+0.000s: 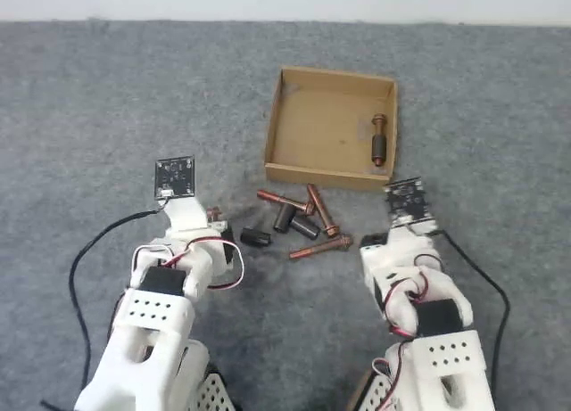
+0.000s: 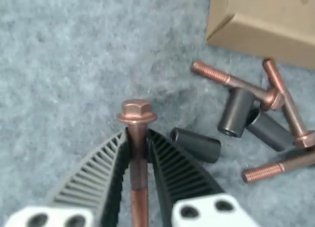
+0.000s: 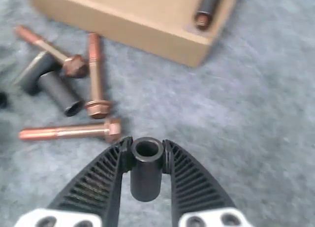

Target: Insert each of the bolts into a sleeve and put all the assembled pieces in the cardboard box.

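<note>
My left gripper (image 2: 137, 136) is shut on a copper bolt (image 2: 137, 113), whose hex head sticks out past the fingertips. In the high view it sits at the left gripper (image 1: 214, 217), left of the loose pile. My right gripper (image 3: 146, 151) is shut on a black sleeve (image 3: 145, 168) with its open bore facing up, just right of the pile at the right gripper (image 1: 368, 242). Three loose bolts (image 1: 319, 247) (image 1: 321, 209) (image 1: 281, 199) and three sleeves (image 1: 255, 237) (image 1: 285, 217) (image 1: 305, 226) lie between the arms. The cardboard box (image 1: 290, 99) holds one assembled piece (image 1: 378, 140).
Grey carpet covers the table. The box's near wall (image 3: 123, 32) stands just beyond the pile. Open carpet lies left of the left arm and right of the right arm. Cables trail beside both arm bases.
</note>
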You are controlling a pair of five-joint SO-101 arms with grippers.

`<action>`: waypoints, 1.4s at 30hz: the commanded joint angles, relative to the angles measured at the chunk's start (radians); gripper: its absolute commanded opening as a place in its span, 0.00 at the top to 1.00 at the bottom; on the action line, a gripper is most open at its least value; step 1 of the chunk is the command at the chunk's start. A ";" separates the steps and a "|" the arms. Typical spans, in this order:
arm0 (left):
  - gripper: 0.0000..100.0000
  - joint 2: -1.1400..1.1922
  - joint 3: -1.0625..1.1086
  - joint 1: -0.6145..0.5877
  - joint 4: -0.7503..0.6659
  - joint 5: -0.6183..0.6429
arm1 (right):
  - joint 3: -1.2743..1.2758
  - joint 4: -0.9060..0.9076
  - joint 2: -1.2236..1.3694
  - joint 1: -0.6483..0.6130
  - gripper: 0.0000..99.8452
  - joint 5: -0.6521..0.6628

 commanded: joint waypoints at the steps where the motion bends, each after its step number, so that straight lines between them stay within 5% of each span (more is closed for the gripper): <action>1: 0.99 0.000 -0.039 -0.002 0.005 0.011 | -0.078 -0.041 0.093 0.035 0.99 -0.011; 10: 0.99 0.000 -0.039 -0.005 0.005 0.011 | -0.301 -0.058 0.585 0.088 0.99 -0.011; 14: 0.99 0.000 -0.039 -0.005 0.005 0.011 | -0.351 -0.054 0.697 0.088 0.91 -0.009; 30: 0.99 0.000 -0.019 -0.005 -0.031 0.006 | -0.273 0.074 0.470 0.079 0.87 0.029; 42: 0.99 0.000 -0.019 0.000 -0.032 0.005 | -0.318 0.047 0.648 0.050 0.87 -0.005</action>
